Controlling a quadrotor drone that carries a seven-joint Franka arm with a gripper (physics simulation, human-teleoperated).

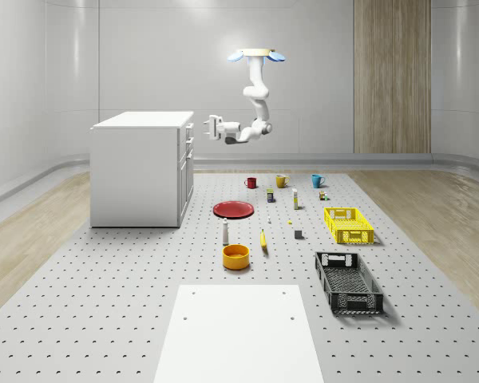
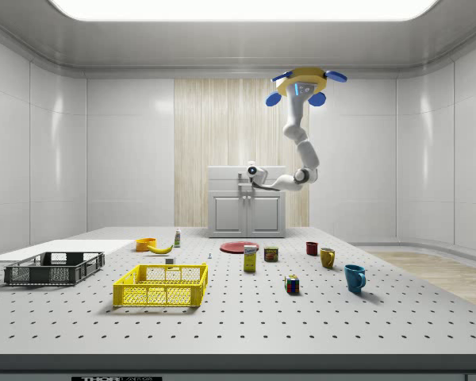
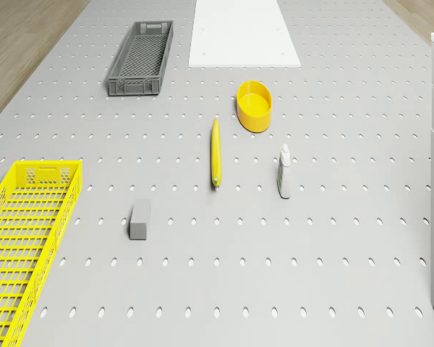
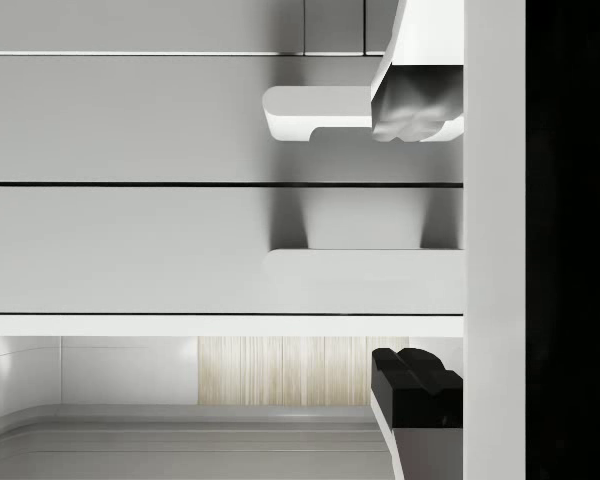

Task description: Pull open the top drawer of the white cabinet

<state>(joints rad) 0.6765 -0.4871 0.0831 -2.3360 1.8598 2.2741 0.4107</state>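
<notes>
White gripper [image 1: 208, 127] wide open at cabinet [image 1: 140, 167] drawers [image 4: 220, 250].

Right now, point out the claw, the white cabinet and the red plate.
claw [image 1: 207, 128], whole-scene view, midway between its fingertips, by the cabinet's top drawer front.
white cabinet [image 1: 136, 171], whole-scene view, on its plain side panel.
red plate [image 1: 234, 210], whole-scene view, on its flat middle.

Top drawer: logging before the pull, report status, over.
Drone hovering beside cabinet. Tool open, level with top drawer, fingers straddling a handle. Drawer looks shut. Nothing in the way.
</notes>
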